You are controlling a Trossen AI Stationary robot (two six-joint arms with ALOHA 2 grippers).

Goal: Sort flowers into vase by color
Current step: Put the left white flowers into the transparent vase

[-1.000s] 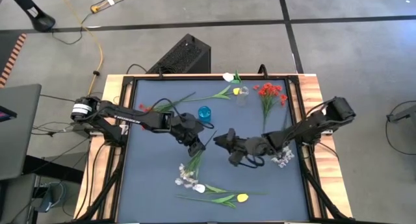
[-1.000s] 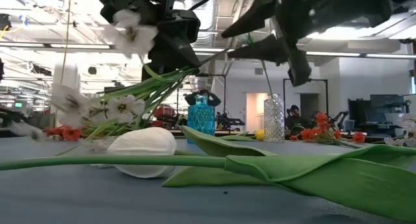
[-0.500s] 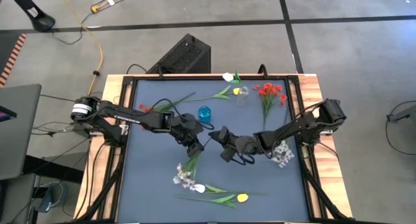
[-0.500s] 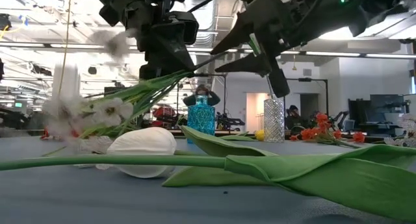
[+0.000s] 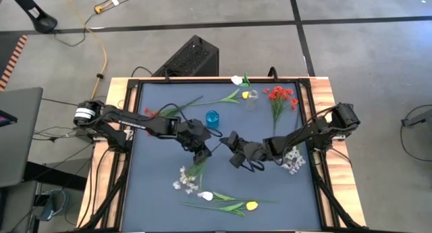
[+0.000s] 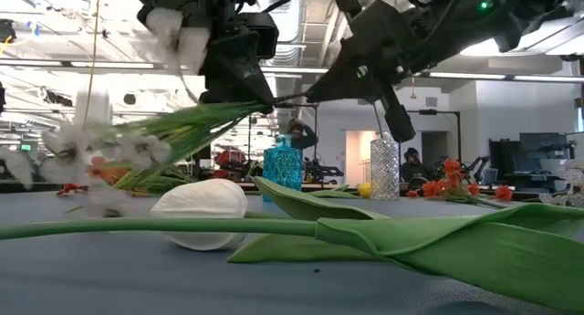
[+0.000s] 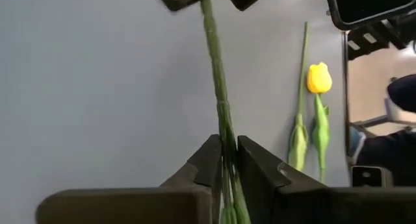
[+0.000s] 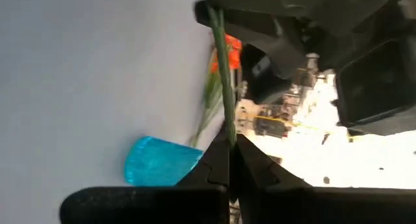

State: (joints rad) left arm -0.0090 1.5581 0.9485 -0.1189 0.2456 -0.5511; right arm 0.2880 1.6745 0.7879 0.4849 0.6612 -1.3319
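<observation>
- High view: the left claw (image 5: 200,152) and right claw (image 5: 231,146) meet over the middle of the dark blue table (image 5: 155,186). The spray of small white-pink flowers on thin green stems (image 5: 187,179) hangs between them.
- Low view: both claws pinch the stems above the table.
- Left wrist view: its fingers (image 7: 209,164) squeeze the stems.
- Right wrist view: its fingers (image 8: 214,165) are closed tight on the stem end, near a small blue glass vase (image 8: 159,161).

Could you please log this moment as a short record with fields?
left gripper: shut on the spray of small white blossoms, near its stem's middle
right gripper: shut on the same stem's end
spray: held above the table between both grippers
blue vase: upright, empty
clear vase: upright
yellow tulip: lying at the near edge
</observation>
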